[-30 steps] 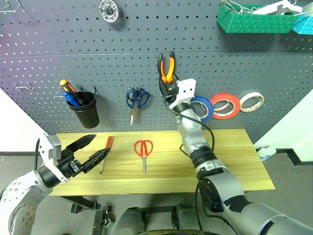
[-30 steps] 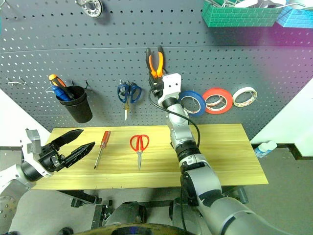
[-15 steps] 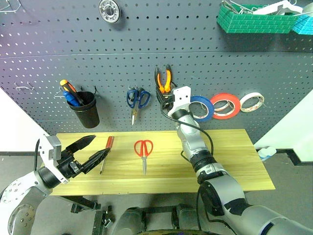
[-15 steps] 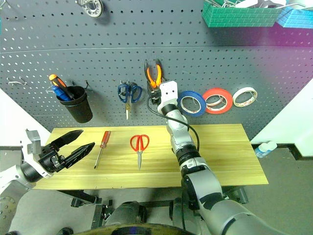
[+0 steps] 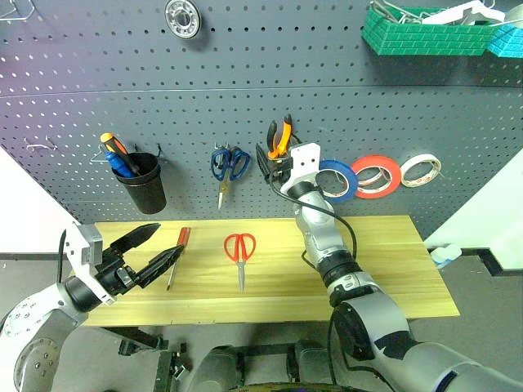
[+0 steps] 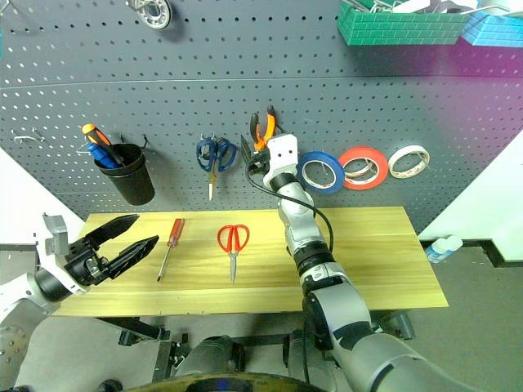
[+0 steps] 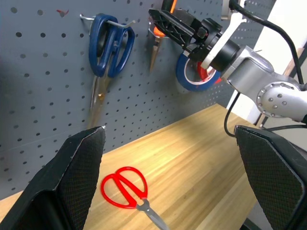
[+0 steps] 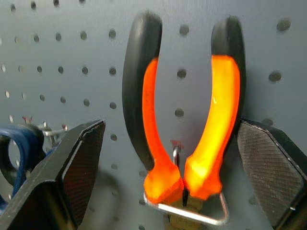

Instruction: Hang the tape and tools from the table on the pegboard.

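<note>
The orange-and-black pliers (image 8: 184, 120) hang handles-up in a wire hook on the dark grey pegboard (image 5: 163, 82). My right gripper (image 8: 170, 127) is open, with one finger on each side of the pliers and apart from them. The blue tape (image 5: 337, 180) hangs on the board just right of that hand. On the wooden table (image 5: 384, 253) lie the red-handled scissors (image 5: 239, 249) and the slim red-handled screwdriver (image 5: 177, 255). My left gripper (image 5: 167, 242) is held open over the table's left end, close to the screwdriver, holding nothing.
Blue-handled scissors (image 5: 230, 166) hang left of the pliers. A black cup (image 5: 140, 181) holds orange-and-blue screwdrivers. A red-orange roll (image 5: 377, 175) and a white roll (image 5: 421, 169) hang to the right. Green basket (image 5: 417, 33) sits top right, a round metal part (image 5: 181, 16) at the top.
My right gripper opened and let go of the pliers. They came down a little and now hang on the hook. My left arm stayed still.
</note>
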Motion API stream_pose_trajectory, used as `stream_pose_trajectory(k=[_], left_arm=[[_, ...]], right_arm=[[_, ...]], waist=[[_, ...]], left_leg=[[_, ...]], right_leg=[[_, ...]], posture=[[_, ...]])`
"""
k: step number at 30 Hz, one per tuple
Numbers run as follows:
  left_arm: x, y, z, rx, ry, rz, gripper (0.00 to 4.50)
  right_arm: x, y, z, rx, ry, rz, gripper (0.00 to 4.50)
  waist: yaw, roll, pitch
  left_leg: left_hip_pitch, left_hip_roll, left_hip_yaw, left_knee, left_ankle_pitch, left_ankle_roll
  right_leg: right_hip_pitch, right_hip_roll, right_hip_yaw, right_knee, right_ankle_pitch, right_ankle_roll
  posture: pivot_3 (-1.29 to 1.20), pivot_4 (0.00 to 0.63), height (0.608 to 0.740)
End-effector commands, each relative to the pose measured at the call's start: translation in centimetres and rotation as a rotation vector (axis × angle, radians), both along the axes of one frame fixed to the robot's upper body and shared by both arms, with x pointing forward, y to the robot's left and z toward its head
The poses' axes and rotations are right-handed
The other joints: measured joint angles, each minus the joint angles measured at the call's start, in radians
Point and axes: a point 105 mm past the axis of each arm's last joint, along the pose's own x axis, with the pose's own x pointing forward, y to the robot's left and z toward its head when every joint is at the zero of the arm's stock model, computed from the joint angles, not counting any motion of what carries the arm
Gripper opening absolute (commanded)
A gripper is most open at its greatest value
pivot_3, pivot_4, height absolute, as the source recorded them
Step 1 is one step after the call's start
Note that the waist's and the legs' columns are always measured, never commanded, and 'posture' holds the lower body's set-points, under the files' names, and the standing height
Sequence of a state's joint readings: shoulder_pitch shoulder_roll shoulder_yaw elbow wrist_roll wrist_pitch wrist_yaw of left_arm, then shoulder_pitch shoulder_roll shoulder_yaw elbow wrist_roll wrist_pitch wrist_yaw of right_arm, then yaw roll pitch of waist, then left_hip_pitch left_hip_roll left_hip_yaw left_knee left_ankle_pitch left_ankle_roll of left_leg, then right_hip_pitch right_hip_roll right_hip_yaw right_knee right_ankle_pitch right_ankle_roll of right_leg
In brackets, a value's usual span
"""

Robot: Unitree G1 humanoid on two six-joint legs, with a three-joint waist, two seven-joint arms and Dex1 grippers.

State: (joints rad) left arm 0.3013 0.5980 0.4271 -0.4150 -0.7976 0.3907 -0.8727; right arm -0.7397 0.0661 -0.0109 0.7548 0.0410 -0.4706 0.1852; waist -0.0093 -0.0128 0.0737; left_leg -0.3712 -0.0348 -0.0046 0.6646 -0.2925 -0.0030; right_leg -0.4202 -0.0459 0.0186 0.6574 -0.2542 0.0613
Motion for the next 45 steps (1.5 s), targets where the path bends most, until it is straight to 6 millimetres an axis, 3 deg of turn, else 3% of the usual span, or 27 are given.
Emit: stream_pose_trajectory(k=[1,8,20,24,27,30,34,38,40,45], left_arm=[[0.2,0.0,1.0,0.011,-0.045,-0.008,4.50],[0.3,-0.3,0.9,0.003,-0.045,-0.017,4.50],[0.2,0.0,0.7,-0.002,-0.038,-0.018,4.50],[-0.1,0.3,0.3,-0.005,-0.032,-0.003,4.50],[-0.5,0.9,0.0,-0.003,-0.022,0.027,4.50],[-0.9,1.5,-0.4,-0.001,-0.009,0.053,4.50],[-1.1,2.1,-0.7,0.005,-0.002,0.080,4.50],[0.3,3.8,-1.5,0.107,-0.038,0.207,4.50],[1.1,4.5,-2.3,0.157,-0.038,0.268,4.50],[3.1,3.5,-4.9,0.221,0.018,0.309,4.50]], right_arm=[[-0.9,-0.3,3.8,0.048,-0.147,0.015,4.44],[-2.4,-0.5,5.1,0.049,-0.225,0.034,4.44],[-4.4,-6.1,7.6,0.094,-0.283,-0.055,4.44],[-6.1,-6.8,6.3,0.035,-0.240,0.002,4.44],[-7.2,-6.4,3.8,-0.075,-0.151,0.074,4.44],[-8.2,-5.9,2.5,-0.157,-0.115,0.117,4.44],[-8.6,-5.2,1.7,-0.113,-0.038,0.178,4.44],[-9.8,-3.5,-0.7,-0.074,0.143,0.405,4.44],[-10.5,-3.8,-1.3,-0.044,0.234,0.512,4.44],[-12.9,-5.6,-1.8,-0.049,0.361,0.723,4.44]], waist=[[0.000,0.000,0.000],[0.000,0.000,-0.001],[-0.001,-0.001,-0.002],[-0.001,-0.001,-0.003],[-0.004,-0.001,-0.003],[-0.005,-0.001,-0.003],[-0.004,-0.001,-0.003],[0.001,-0.004,-0.005],[0.003,-0.004,-0.005],[0.017,-0.005,-0.006]], left_leg=[[0.000,0.000,0.000,0.000,0.000,0.000],[0.000,0.000,0.000,0.000,0.000,0.000],[0.000,0.000,0.000,0.000,0.000,0.000],[0.000,0.000,0.000,0.000,0.000,0.000],[0.001,0.000,0.000,0.001,0.000,0.001],[0.005,0.001,0.000,0.001,0.000,0.001],[0.016,0.004,0.001,0.000,0.000,0.001],[0.018,0.006,0.001,0.001,0.000,0.001],[0.018,0.006,0.001,0.001,0.000,0.001],[0.015,0.006,0.002,0.001,-0.002,0.004]], right_leg=[[0.000,0.000,0.000,0.000,0.000,0.000],[0.000,0.000,0.000,0.000,0.000,0.000],[0.001,0.000,0.000,0.000,0.000,0.000],[0.001,0.000,0.000,0.000,0.000,0.000],[0.002,0.000,0.001,-0.001,0.000,0.000],[0.006,0.001,0.001,-0.001,-0.002,-0.003],[0.018,0.003,0.000,-0.007,-0.004,-0.006],[0.021,0.003,-0.001,-0.008,-0.005,-0.005],[0.021,0.003,-0.002,-0.009,-0.004,-0.005],[0.021,0.002,-0.002,-0.013,-0.004,-0.005]], posture=[[0.12,0.000,0.736],[0.11,0.000,0.736],[0.08,0.000,0.736],[0.05,0.000,0.736],[0.05,0.000,0.736],[0.04,0.000,0.736],[0.04,0.000,0.736],[0.04,0.000,0.736],[0.03,0.000,0.736],[0.01,0.000,0.736]])
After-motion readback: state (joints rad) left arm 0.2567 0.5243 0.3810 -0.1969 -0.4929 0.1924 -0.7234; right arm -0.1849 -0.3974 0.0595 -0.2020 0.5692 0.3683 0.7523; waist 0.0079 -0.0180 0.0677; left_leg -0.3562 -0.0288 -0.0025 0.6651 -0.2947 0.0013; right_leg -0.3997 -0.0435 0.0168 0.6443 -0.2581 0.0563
